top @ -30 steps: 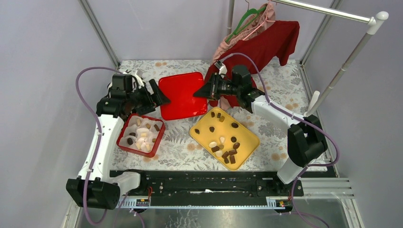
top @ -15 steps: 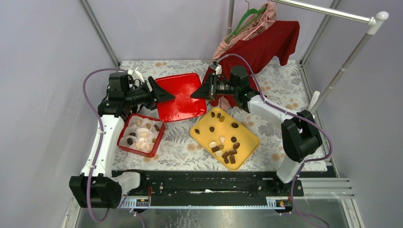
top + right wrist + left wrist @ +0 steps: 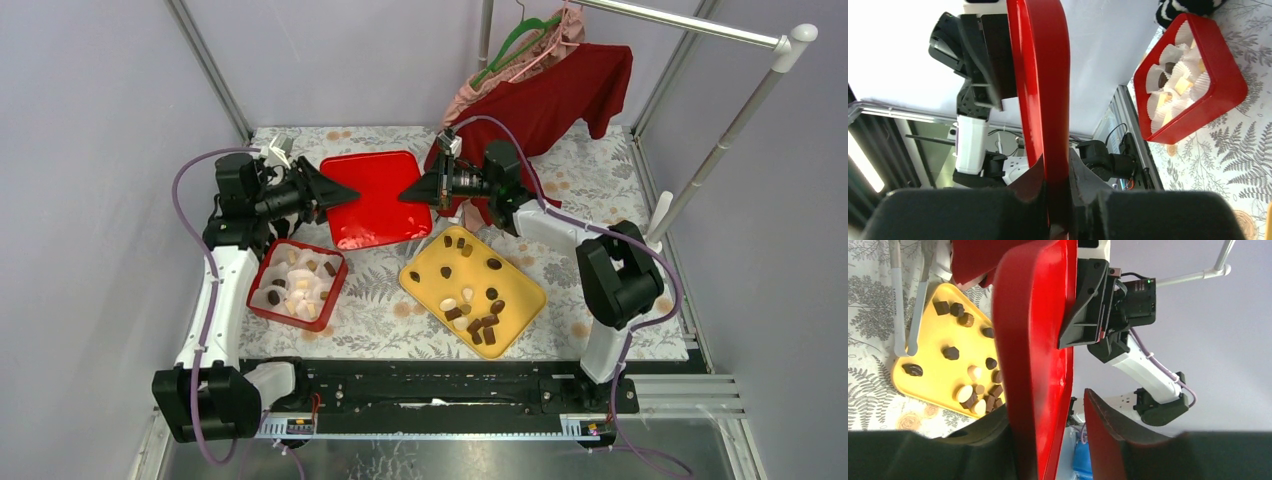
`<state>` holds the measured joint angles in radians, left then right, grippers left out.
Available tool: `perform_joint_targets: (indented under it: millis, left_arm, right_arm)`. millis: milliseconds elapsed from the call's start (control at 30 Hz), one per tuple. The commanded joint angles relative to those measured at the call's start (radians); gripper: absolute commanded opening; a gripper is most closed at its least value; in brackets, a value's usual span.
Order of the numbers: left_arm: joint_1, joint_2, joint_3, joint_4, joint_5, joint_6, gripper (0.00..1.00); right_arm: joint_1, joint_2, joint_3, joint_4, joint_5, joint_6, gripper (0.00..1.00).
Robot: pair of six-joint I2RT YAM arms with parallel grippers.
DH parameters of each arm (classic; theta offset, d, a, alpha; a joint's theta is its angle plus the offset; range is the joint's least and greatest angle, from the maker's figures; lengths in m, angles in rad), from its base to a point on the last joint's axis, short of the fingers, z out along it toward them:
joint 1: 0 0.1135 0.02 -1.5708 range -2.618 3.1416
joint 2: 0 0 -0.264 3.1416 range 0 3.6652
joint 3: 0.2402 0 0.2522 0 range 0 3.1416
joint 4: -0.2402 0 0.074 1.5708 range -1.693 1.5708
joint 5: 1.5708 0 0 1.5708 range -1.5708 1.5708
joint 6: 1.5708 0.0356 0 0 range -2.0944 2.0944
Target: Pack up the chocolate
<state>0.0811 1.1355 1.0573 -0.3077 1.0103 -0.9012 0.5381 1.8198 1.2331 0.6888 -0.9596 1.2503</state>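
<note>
1. the right gripper [image 3: 408,195] pinches the right edge of a red lid [image 3: 378,205], jaws clamped tight on it.
2. the left gripper [image 3: 345,195] straddles the lid's left edge, jaws spread, a gap showing beside one finger.
3. chocolates [image 3: 478,322] lie scattered on the yellow tray [image 3: 520,285]; others sit in paper cups [image 3: 297,285] inside the red box [image 3: 338,283].

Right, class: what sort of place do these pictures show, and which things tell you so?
Probably a robotics lab test cell: two robot arms bolted at one edge of the table, a metal frame around it, and staged props like a yellow tray of chocolates and a clothes rail.
</note>
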Motion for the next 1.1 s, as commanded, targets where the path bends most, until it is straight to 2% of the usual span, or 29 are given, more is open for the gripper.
perform_joint_targets:
  millis: [0,67,133,200,267,300,367,400,433,533,600,833,967,1067]
  left_arm:
    - [0.014,-0.029,0.000,0.155,0.055,-0.060,0.37]
    - [0.018,-0.031,0.003,0.141,0.042,-0.054,0.18]
    - [0.020,-0.028,0.010,0.114,0.025,-0.035,0.01]
    - [0.022,-0.022,0.023,0.079,0.004,-0.013,0.00]
    - [0.030,-0.016,0.049,0.029,-0.026,0.019,0.00]
    - [0.033,-0.012,0.071,-0.010,-0.050,0.046,0.00]
    - [0.037,0.005,0.145,-0.153,-0.144,0.151,0.00]
    - [0.037,0.017,0.195,-0.238,-0.204,0.208,0.00]
    - [0.037,0.031,0.247,-0.321,-0.277,0.266,0.00]
    - [0.038,0.081,0.406,-0.541,-0.570,0.387,0.00]
    - [0.036,0.102,0.488,-0.625,-0.741,0.433,0.00]
    - [-0.012,0.112,0.624,-0.809,-1.310,0.503,0.00]
    - [-0.157,0.094,0.593,-0.868,-1.739,0.531,0.00]
    - [-0.257,0.088,0.564,-0.897,-1.934,0.568,0.00]
  right_arm:
    - [-0.001,0.022,0.023,0.172,-0.054,0.100,0.03]
    - [-0.002,0.021,0.021,0.174,-0.056,0.102,0.06]
    - [-0.002,0.017,0.020,0.165,-0.057,0.096,0.18]
    - [-0.003,0.009,0.022,0.132,-0.057,0.071,0.37]
    - [-0.002,-0.006,0.034,0.068,-0.055,0.014,0.63]
    - [-0.002,-0.018,0.044,0.017,-0.052,-0.011,0.73]
    - [-0.003,-0.052,0.076,-0.160,-0.027,-0.169,0.84]
    - [-0.002,-0.074,0.100,-0.328,-0.001,-0.263,0.94]
    - [0.000,-0.094,0.127,-0.479,0.040,-0.375,0.99]
    - [-0.001,-0.157,0.181,-0.841,0.195,-0.620,1.00]
    - [-0.001,-0.195,0.183,-0.967,0.274,-0.702,1.00]
    - [0.000,-0.258,0.159,-1.121,0.403,-0.796,1.00]
    - [-0.001,-0.238,0.183,-1.154,0.397,-0.818,1.00]
    - [-0.001,-0.231,0.186,-1.166,0.388,-0.825,1.00]
